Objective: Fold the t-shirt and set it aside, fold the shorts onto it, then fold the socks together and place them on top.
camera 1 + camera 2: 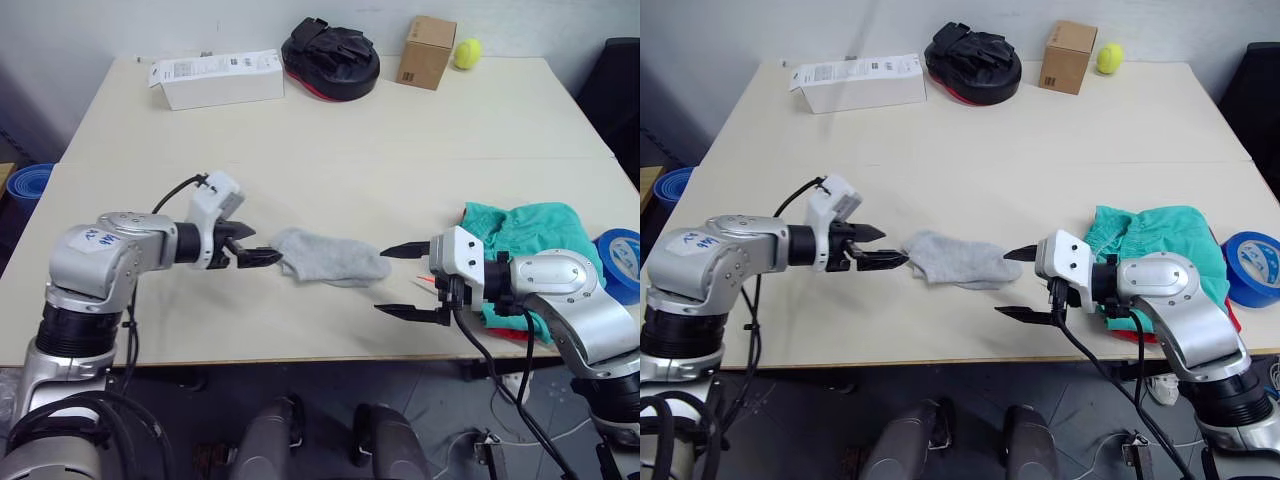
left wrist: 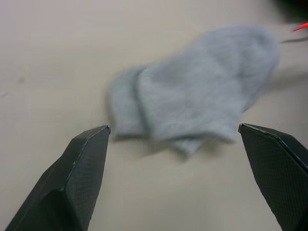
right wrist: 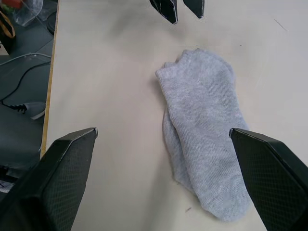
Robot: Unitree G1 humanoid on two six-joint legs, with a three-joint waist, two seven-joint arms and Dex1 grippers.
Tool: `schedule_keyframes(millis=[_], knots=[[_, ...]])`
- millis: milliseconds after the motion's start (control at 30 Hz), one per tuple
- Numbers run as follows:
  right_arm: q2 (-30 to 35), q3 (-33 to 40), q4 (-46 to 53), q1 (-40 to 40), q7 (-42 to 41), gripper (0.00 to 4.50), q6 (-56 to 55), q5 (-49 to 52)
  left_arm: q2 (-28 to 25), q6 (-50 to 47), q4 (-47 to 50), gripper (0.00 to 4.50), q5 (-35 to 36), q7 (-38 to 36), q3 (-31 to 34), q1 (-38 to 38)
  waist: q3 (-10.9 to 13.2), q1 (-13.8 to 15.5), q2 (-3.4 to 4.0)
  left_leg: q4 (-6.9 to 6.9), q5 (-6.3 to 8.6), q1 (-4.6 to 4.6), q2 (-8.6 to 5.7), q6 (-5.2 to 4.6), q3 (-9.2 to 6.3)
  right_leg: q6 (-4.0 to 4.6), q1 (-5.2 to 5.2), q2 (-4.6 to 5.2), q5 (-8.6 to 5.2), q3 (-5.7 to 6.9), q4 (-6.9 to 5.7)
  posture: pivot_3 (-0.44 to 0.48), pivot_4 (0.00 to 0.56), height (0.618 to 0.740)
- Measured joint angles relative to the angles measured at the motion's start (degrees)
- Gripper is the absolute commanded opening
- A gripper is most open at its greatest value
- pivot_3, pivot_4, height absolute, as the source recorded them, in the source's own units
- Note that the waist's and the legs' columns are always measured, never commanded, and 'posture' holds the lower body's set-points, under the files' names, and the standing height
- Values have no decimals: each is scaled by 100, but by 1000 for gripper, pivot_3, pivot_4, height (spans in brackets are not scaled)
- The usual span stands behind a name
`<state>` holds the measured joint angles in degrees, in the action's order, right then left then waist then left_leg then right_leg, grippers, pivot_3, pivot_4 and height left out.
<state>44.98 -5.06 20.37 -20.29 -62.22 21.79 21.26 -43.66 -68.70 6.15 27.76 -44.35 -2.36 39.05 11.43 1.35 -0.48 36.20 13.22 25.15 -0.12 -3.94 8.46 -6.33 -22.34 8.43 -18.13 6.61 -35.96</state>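
Socks [image 1: 330, 258] stacked flat on table [image 1: 330, 150], between both grippers, touching neither. Left gripper [image 1: 262, 256] just beside cuff end, fingers spread. Right gripper [image 1: 405, 281] near toe end, wide open.

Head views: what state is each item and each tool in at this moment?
socks: stacked flat on table, not gripped
shorts: folded, lying on the t-shirt
t-shirt: under the shorts, red edge showing
left tool: open, beside the socks
right tool: open, beside the socks
cardboard box: closed, upright
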Motion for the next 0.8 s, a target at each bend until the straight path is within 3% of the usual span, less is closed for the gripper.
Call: schedule_keyframes(millis=[133, 400, 633, 800], knots=[[-84, -126, 50, 67, 26, 4500, -53, -37, 24, 189, -507, 4487, 10, -444, -294, 80, -1, 7, -2, 1, 0, 2, -3, 0, 0, 0, -1, 2, 0, -2, -1, 0, 150, 740], [-90, -112, 291, 270, 186, 4500, 7, -27, 577, 525, -1545, 4487, -155, -462, -508, 691, -1, -8, -10, 2, -16, 1, -1, -29, 0, 0, -3, 0, 0, -2, -8, 0, 150, 740], [-86, -7, 540, 473, 355, 4500, 210, 83, 393, 767, -1641, 4487, -344, -653, -647, 826, 0, -32, -11, 1, -16, 2, 4, -28, -1, 0, -6, -2, 0, -1, -10, 0, 150, 740], [-50, 99, 554, 549, 380, 4500, 225, 91, 454, 548, -1993, 4487, -277, -835, -494, 1389, -1, 14, -14, 7, -16, 2, -3, -31, -2, 0, 0, 1, 0, 2, -8, 0, 150, 740]])
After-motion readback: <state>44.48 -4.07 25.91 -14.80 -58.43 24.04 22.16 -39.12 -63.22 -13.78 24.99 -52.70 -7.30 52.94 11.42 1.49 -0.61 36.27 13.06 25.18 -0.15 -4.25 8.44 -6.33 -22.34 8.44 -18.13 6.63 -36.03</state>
